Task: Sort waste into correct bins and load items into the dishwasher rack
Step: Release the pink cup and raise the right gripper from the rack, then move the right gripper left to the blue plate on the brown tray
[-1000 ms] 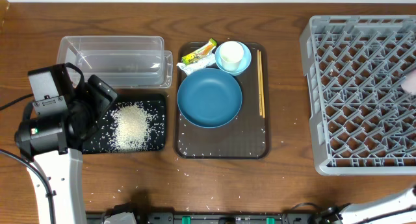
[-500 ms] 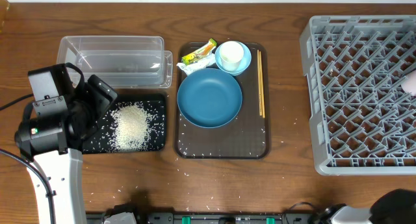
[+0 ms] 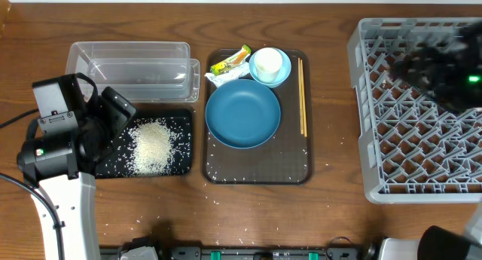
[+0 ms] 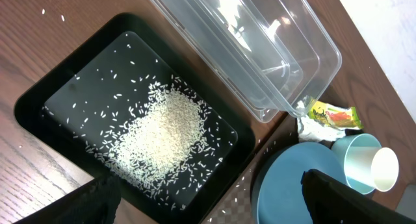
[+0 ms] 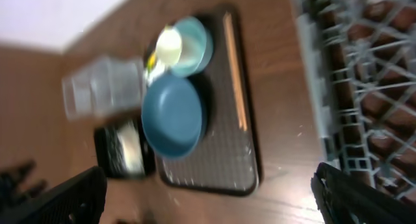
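Note:
Loose rice point(image 3: 153, 145) lies heaped in the black bin point(image 3: 183, 118), beside the clear bin point(image 3: 128, 64). My left gripper point(image 3: 115, 111) hovers open over the black bin's left end, its fingers point(image 4: 97, 198) empty. On the brown tray sit the dark blue dish point(image 3: 242, 113), the light blue bowl point(image 3: 284, 76) with the cup point(image 3: 269, 62) in it, the chopsticks point(image 3: 303, 98), the wrapper point(image 3: 230, 61) and the paper scrap point(image 3: 218, 78). My right gripper point(image 5: 214, 208) is open and empty, a blurred dark shape above the grey rack point(image 3: 360, 139).
The brown serving tray point(image 3: 256, 169) lies mid-table between the bins and the rack. Stray rice grains dot the tray and the wood in front of it. The rack fills the right side up to the table's edge.
My right arm has swung up from the bottom right corner to above the rack and is blurred with motion. The left arm and all the objects stay put.

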Robot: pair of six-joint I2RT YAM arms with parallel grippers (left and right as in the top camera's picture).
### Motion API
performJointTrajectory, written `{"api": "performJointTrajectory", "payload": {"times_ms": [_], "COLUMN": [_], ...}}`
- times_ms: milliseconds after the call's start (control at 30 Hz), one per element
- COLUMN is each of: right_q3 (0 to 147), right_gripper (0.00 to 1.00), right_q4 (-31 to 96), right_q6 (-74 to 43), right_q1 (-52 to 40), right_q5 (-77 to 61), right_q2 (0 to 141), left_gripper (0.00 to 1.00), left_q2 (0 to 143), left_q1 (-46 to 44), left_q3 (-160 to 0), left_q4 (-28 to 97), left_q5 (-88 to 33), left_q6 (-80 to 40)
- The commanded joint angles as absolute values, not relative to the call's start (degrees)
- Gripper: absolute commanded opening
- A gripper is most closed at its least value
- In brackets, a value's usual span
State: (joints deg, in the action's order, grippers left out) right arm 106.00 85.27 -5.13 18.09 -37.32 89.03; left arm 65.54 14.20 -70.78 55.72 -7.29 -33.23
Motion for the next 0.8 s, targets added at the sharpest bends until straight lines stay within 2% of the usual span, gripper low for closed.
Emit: {"api": "performJointTrajectory", "payload": {"times_ms": [0,400,767], "right_q3": [105.56,105.56,105.56], "right_gripper": [0.99,0.99,0.99], "right_q4": [85.62,83.42,77.23], "right_q6": [-1.63,-1.63,-4.69], "right_q1": [11.77,-5.61,-12.49], "right_q5": [-33.69,-30.83,-28.71], "right_q2": [89.27,89.30,89.32], "left_gripper": [0.92,0.91,0.92], "left_q2": [65.60,65.60,65.60], "left_q1": [14.46,14.46,14.46], "left_q3": [-71.75,-71.75,-71.75], "left_q4": [55.92,55.90,55.92], "left_q5": [-6.79,-6.79,-6.79], "left_q6": [-33.30,-33.30,-33.30]}}
